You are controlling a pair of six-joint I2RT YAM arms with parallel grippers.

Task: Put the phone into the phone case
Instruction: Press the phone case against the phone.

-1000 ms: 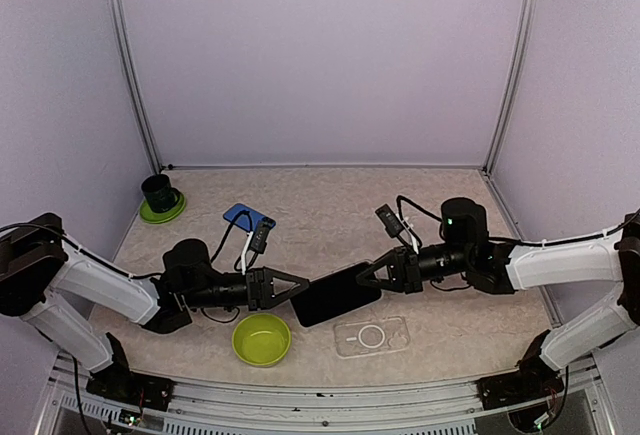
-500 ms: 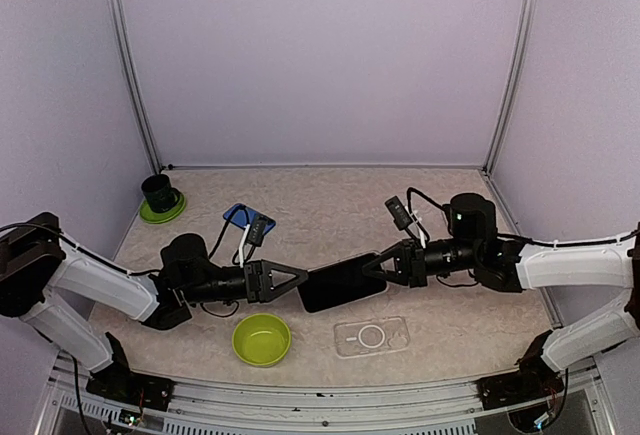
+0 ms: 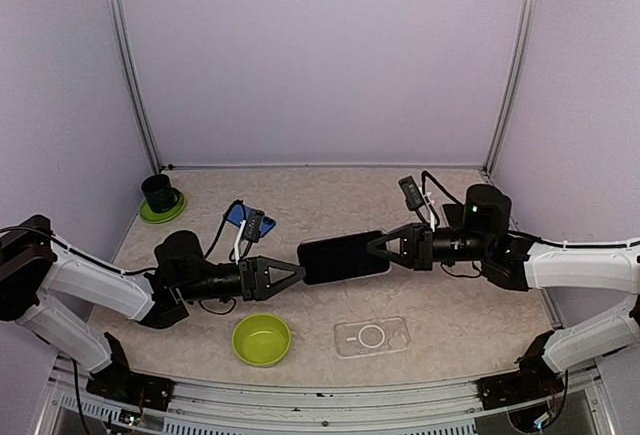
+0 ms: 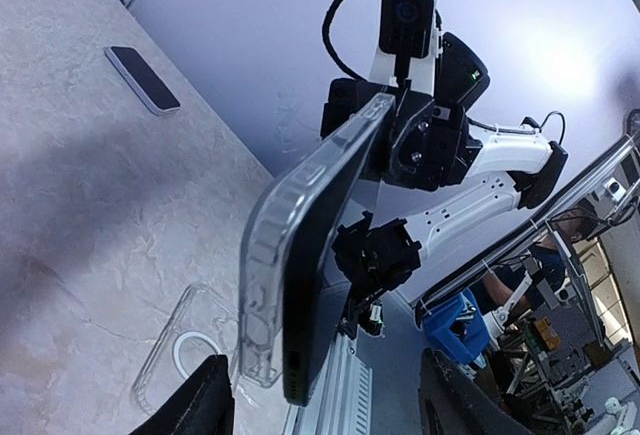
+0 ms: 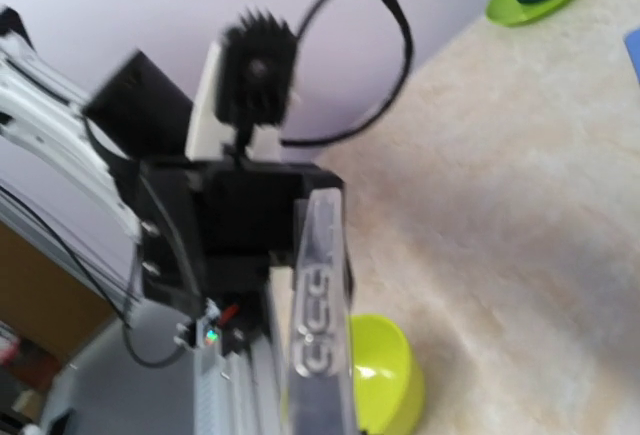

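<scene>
So the phone (image 3: 343,258) is held up in the air over the middle of the worktop (image 3: 330,195). It's pinched at its right-hand end by the right pincer (image 3: 384,248), which is clamped narrow on it. The phone is carried roughly level with the dark face up, probably so it can be lowered flat.

The left pincer (image 3: 296,276) is spread wide with nothing in it, fingertips just beside the phone's free end. In the left wrist view the phone is seen edge-on between the two fingers (image 4: 200,410), apparently untouched.

The clear phone case (image 3: 371,336) is lying flat on the worktop, nearer the arms and a bit right of the phone, with a green bowl (image 3: 261,339) to its left. Nothing has been seated in it yet.

A clear strip is seen along the phone's back edge, and what it is can't be told. Best guess: with only one end gripped, the rest of the phone is left free to be pressed into the case.
</scene>
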